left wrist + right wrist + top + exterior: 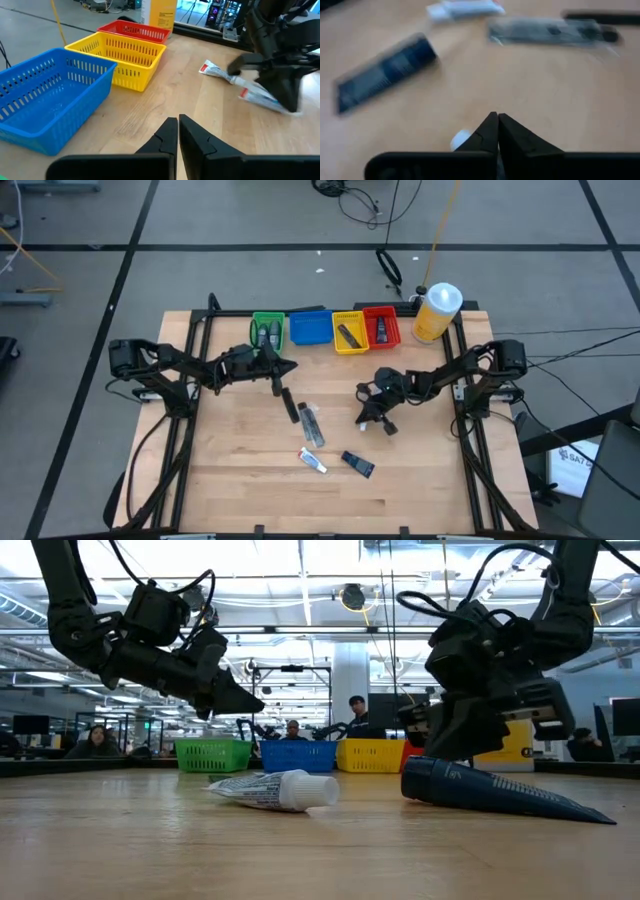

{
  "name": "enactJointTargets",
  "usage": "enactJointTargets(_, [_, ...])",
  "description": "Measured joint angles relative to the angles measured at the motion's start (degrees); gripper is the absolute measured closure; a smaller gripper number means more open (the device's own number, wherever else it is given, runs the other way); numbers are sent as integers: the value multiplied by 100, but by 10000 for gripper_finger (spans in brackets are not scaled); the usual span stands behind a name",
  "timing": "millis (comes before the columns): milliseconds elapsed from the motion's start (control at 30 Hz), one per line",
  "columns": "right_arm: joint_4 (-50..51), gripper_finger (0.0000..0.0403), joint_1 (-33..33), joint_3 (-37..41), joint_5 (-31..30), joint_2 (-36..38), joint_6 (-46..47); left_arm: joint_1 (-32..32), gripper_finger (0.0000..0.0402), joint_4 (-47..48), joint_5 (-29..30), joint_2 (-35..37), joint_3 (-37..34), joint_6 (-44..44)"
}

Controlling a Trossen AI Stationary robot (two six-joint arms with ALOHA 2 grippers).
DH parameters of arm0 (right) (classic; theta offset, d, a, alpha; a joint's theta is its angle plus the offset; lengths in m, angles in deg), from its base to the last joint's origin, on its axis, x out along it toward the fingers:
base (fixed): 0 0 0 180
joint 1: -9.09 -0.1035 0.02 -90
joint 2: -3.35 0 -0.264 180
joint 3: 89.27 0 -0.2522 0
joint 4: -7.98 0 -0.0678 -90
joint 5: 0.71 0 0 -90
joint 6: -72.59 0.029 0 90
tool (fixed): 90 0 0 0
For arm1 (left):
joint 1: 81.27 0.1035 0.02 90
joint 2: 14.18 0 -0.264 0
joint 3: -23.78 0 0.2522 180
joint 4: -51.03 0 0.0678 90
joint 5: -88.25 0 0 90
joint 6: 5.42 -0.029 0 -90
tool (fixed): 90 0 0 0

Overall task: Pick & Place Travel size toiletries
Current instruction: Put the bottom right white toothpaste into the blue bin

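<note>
Both arms hang over the wooden table. My left gripper [287, 367] [178, 131] is shut and empty, hovering near the green bin [267, 330]. My right gripper [372, 418] [496, 131] is shut on a white-silver tube with red marks [250, 90]. Lying flat on the table are a dark stick [290, 405], a clear sachet [312, 425], a white tube [313, 461] [275, 790] and a dark blue tube [357, 464] [500, 790]. Dark items lie in the green, yellow [350, 330] and red [381, 328] bins. My right gripper pinches the white-silver tube between its two fingers, coming from above and at a slant, with the fingers across the tube. The tube's white cap [460, 140] shows beside one finger, and both ends stick out past the fingers [215, 70]. Whether the tube is lifted clear I cannot tell.
Four bins stand in a row at the table's far edge, the blue one [310, 327] [45, 100] between green and yellow. A big yellow bottle with a white cap [437, 310] stands at the far right corner. People sit in the room beyond the table.
</note>
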Motion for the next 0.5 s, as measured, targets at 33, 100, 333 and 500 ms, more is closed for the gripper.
enactJointTargets(33, [-45,394,28,11,-21,45,100,2,394,1,2,-2,-2,2])
enactJointTargets(100, [-52,389,84,15,-106,174,358,2,399,3,2,-2,-2,20])
enactJointTargets(333, [834,338,294,-30,-123,928,628,2,380,54,2,-2,-2,22])
enactJointTargets(500, [1699,252,421,-107,127,998,396,2,369,88,2,-1,-2,39])
